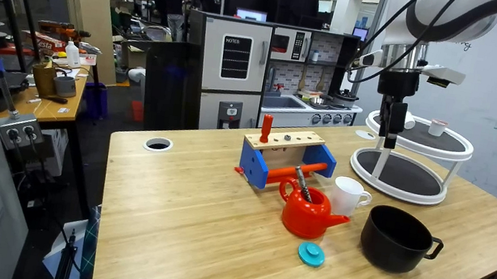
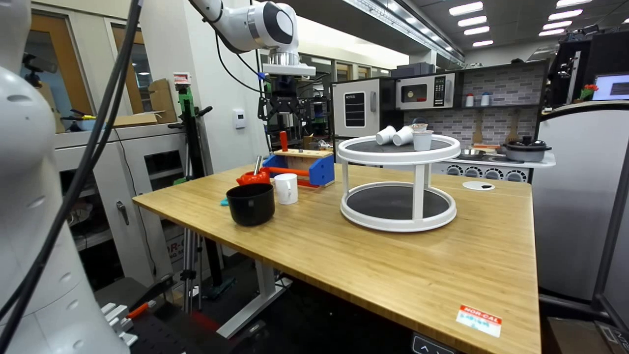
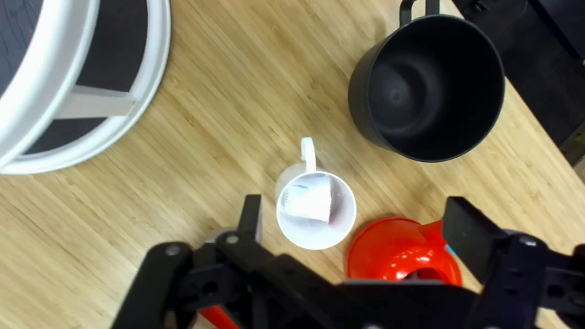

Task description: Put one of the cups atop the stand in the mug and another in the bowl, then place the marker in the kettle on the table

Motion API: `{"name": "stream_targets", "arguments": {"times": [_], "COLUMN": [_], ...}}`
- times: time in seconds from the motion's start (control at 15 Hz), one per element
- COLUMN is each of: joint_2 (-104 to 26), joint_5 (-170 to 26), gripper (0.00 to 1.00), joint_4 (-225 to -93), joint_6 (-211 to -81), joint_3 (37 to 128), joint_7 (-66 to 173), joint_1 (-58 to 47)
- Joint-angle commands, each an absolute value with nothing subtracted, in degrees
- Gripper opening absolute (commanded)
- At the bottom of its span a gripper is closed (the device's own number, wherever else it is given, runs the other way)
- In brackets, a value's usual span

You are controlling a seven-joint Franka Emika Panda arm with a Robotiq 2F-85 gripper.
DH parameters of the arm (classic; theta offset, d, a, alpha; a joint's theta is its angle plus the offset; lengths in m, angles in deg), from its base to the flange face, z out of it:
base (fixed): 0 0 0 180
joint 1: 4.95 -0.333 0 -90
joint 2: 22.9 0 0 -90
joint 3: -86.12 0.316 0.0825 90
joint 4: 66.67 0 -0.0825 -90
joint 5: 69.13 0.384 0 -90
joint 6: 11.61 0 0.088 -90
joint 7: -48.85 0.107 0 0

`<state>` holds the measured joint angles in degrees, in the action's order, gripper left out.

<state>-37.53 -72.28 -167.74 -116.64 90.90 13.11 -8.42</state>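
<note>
The white mug (image 3: 281, 180) stands on the table with a small white cup (image 3: 308, 201) lying inside it. My gripper (image 3: 356, 220) is open and empty, high above the mug and kettle; it shows in both exterior views (image 1: 389, 132) (image 2: 284, 118). The black bowl (image 3: 434, 96) looks empty in the wrist view and stands beside the mug (image 2: 286, 189). The stand (image 2: 400, 158) bears cups on its top tier: one upright (image 2: 422, 141), two on their sides (image 2: 385, 135). The red kettle (image 1: 308, 219) holds a silver-and-dark stick (image 1: 302, 184) poking out. I see no blue marker.
A blue block rack (image 1: 254, 165) with a red rod and a wooden top stands behind the kettle. A teal lid (image 1: 311, 254) lies in front of the kettle. The bowl is near the table edge. A toy kitchen (image 1: 236, 58) stands beyond the table.
</note>
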Motion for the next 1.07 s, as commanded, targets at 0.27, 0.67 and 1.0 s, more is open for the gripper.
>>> {"name": "stream_targets", "arguments": {"times": [0.27,0.67,1.0], "joint_2": [-45.3,-46.6,-45.9], "joint_5": [-72.1,-70.0,-68.5], "gripper": [1.0,1.0,1.0], "joint_4": [-156.0,-153.3,-155.3], "joint_6": [-110.3,-103.1,-104.1], "joint_3": [87.3,84.9,84.7], "joint_7": [31.8,44.7,45.2], "joint_1": [-5.4,-3.4,-2.4]}}
